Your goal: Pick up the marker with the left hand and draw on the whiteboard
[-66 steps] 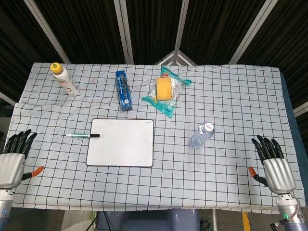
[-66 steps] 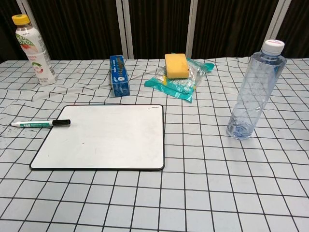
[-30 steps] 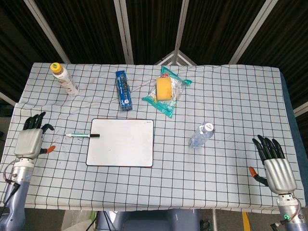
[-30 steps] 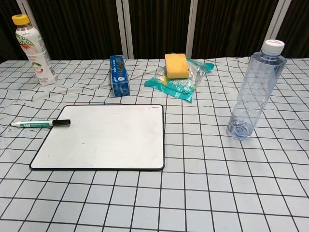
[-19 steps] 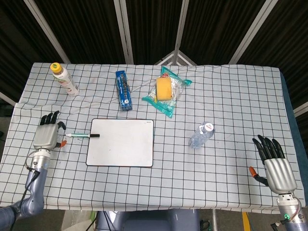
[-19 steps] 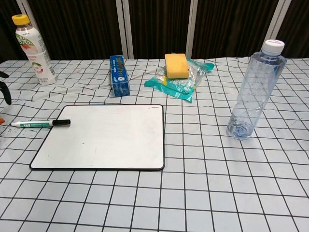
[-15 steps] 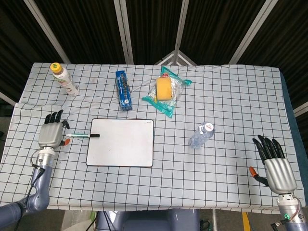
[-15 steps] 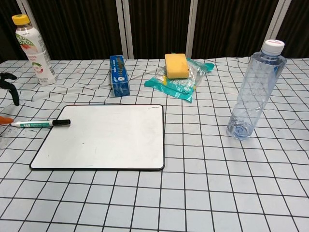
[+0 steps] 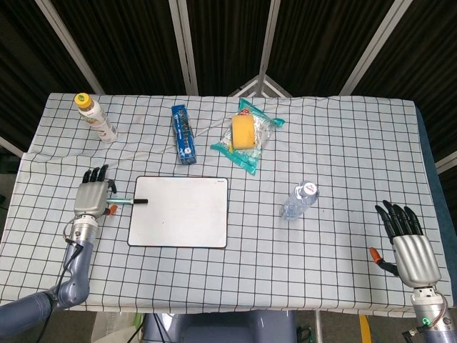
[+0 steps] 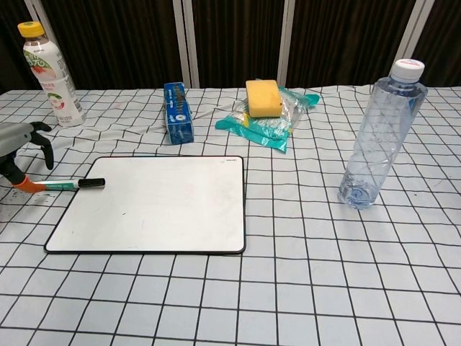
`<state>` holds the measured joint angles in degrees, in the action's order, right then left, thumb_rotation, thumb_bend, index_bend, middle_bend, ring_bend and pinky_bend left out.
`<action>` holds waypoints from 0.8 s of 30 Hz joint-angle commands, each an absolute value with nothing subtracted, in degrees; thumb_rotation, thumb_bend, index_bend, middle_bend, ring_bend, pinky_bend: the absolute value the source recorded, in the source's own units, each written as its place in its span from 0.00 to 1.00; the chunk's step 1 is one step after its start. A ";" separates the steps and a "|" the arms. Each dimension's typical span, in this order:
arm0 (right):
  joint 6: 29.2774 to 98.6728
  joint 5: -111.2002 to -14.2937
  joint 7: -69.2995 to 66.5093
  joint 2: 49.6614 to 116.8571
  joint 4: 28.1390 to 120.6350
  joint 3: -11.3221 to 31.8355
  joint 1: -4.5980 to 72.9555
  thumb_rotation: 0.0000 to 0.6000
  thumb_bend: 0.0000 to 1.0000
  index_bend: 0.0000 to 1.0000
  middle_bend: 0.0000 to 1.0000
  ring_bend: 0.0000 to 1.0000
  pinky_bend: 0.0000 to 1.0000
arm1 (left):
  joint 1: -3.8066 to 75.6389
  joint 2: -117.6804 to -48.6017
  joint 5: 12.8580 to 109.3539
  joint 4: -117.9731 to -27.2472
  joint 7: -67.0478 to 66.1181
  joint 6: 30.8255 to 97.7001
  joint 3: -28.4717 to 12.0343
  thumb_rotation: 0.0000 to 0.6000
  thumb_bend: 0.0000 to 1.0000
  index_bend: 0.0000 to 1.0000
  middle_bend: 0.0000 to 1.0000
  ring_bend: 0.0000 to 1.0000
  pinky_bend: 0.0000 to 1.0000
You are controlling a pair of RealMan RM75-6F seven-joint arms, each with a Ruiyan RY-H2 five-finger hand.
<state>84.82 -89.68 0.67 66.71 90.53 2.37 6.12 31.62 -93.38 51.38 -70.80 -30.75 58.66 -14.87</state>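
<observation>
The whiteboard [image 9: 180,211] [image 10: 151,203] lies flat on the checked cloth, left of the middle. A marker [image 9: 131,201] [image 10: 70,184] with a black cap lies on its side, cap end over the board's left edge. My left hand [image 9: 92,195] [image 10: 17,148] hovers over the marker's rear end, fingers spread. Its orange thumb tip sits at the marker's tail, and nothing is gripped. My right hand [image 9: 408,243] rests near the table's front right corner, fingers extended and holding nothing; the chest view does not show it.
A yellow-capped drink bottle [image 9: 95,118] [image 10: 49,73] stands at the back left. A blue box [image 9: 183,133] [image 10: 178,111] and a yellow sponge on teal wrapping [image 9: 245,133] [image 10: 264,99] lie behind the board. A clear water bottle [image 9: 298,199] [image 10: 380,133] stands to the right.
My left hand has travelled from the table's front left edge toward the marker and now reaches its rear end. The marker, board and right hand have not moved.
</observation>
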 commanded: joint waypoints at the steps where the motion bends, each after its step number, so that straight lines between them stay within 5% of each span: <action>1: 84.86 -89.70 0.66 66.69 90.55 2.36 6.10 1.00 0.31 0.00 0.00 0.00 0.00 | 32.09 -94.15 50.89 -70.01 -30.77 58.31 -14.97 1.00 0.36 0.47 0.00 0.00 0.00; 16: 84.67 -89.50 0.37 66.57 90.77 2.34 6.08 1.00 0.31 0.00 0.00 0.00 0.00 | 33.54 -97.39 48.84 -66.39 -30.88 57.42 -15.01 1.00 0.43 0.49 0.00 0.00 0.00; 24: 84.62 -89.40 0.36 66.52 90.89 2.34 6.06 1.00 0.31 0.00 0.00 0.00 0.00 | 33.76 -97.77 48.62 -66.12 -30.67 57.60 -14.89 1.00 0.55 0.60 0.00 0.00 0.00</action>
